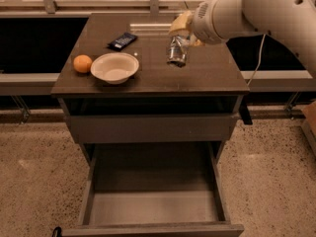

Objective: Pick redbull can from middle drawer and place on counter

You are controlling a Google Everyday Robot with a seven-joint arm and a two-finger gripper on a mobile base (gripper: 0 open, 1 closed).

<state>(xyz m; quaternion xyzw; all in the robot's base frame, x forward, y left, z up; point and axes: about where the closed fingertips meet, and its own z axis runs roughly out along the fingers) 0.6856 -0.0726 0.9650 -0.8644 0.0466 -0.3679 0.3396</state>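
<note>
Gripper (pixel 183 37) hangs over the back right part of the desk (pixel 207 75), its tan fingers (pixel 178 23) pinching the top of the can (pixel 177 53). That can is tipped well over under the gripper, its free end towards the camera. Whether its base rests on the dark top or hovers just above it I cannot tell, because the gloss throws a reflection right beneath it.

Behind it, the thick white arm (pixel 256 9) comes in from the upper right and is cut off at the edge of view, so its base is out of sight. It also covers the back right corner of the desk.

Below, the drawer (pixel 153 206) is pulled well out with a bare grey floor, and its front edge runs off the bottom of the view. Above it, the upper drawer (pixel 148 127) sits under the slab with a dark gap along its top; what is inside that gap is lost in shadow.

On the left half of the desk sits a white bowl (pixel 114 68), with an orange (pixel 82 63) just beside it on the left. A flat dark packet (pixel 122 41) lies behind the bowl, its print too small to read. All three are well apart from the can.
</note>
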